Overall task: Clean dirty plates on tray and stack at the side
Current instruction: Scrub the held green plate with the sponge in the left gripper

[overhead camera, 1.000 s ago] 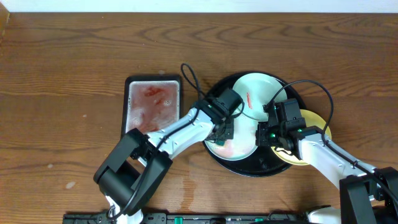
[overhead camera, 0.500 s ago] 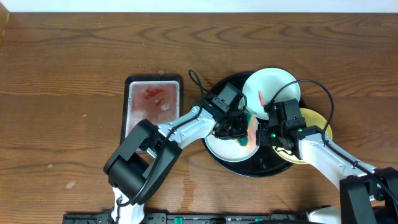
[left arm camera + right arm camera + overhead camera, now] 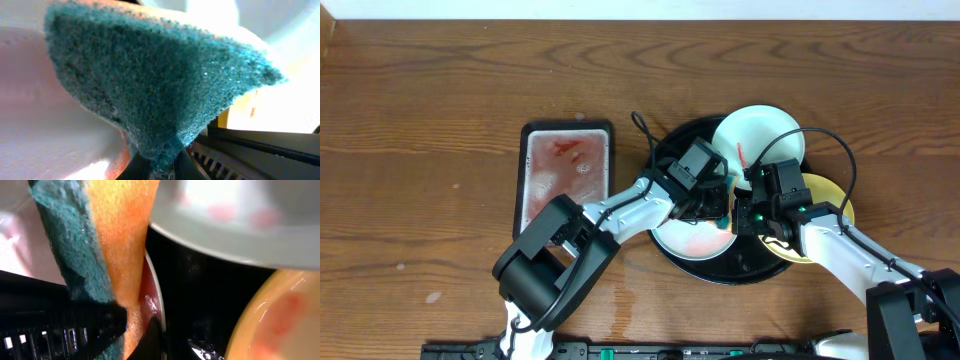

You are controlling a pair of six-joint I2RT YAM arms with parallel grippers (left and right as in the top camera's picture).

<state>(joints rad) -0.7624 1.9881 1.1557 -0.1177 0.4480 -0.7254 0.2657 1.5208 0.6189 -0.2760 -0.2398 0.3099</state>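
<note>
On the round black tray [image 3: 741, 263] lies a pale plate [image 3: 682, 238] smeared with red sauce. My left gripper [image 3: 712, 207] is shut on a teal-and-orange sponge [image 3: 722, 219] and presses it onto this plate's right side; the sponge [image 3: 150, 75] fills the left wrist view. My right gripper [image 3: 748, 212] is shut on the same plate's right rim [image 3: 159, 300], just beside the sponge [image 3: 115, 240]. A second pale plate [image 3: 757, 136] with a red streak rests tilted on the tray's far rim. The yellow plate [image 3: 831, 199] lies on the tray's right edge, partly under my right arm.
A rectangular black-rimmed sponge tray [image 3: 567, 170] with red-stained foamy water stands left of the round tray. The right arm's cable loops over the tray's far right. The two grippers are almost touching over the plate.
My left gripper has carried the sponge rightward across the smeared plate, up to the right gripper. The far plate has shifted a little up and to the right. The right arm has stayed put.
</note>
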